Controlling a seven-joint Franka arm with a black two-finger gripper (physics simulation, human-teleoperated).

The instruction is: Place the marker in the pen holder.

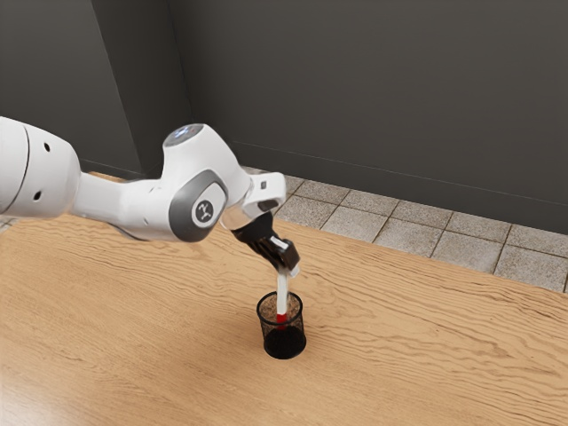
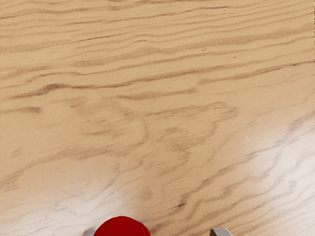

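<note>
Your marker (image 1: 282, 295) stands almost upright, its red lower end down inside the black holder (image 1: 303, 328), while its white barrel rises past the rim to the hand (image 1: 289, 264). That steep pose makes sense: a long, slim cylinder needs to go through the round mouth end-first. The hand itself comes in at a slant and is open—in the wrist view its grey fingertips (image 2: 222, 232) stand well apart, with the marker's smooth, red, domed upper end between them, nearer to one than the other, so you have no squeeze from both sides. The holder is a short cup of see-through wire mesh with a firm round rim and a darker base, set on the surface (image 1: 133, 311), whose pale wood has long brown grain and a slight sheen. You can't tell whether the marker's tip touches the base. I'd judge the placing nearly finished; what it calls for is backing the hand off along its fingers—a sideways sweep could catch the barrel and tip the light cup over.
</note>
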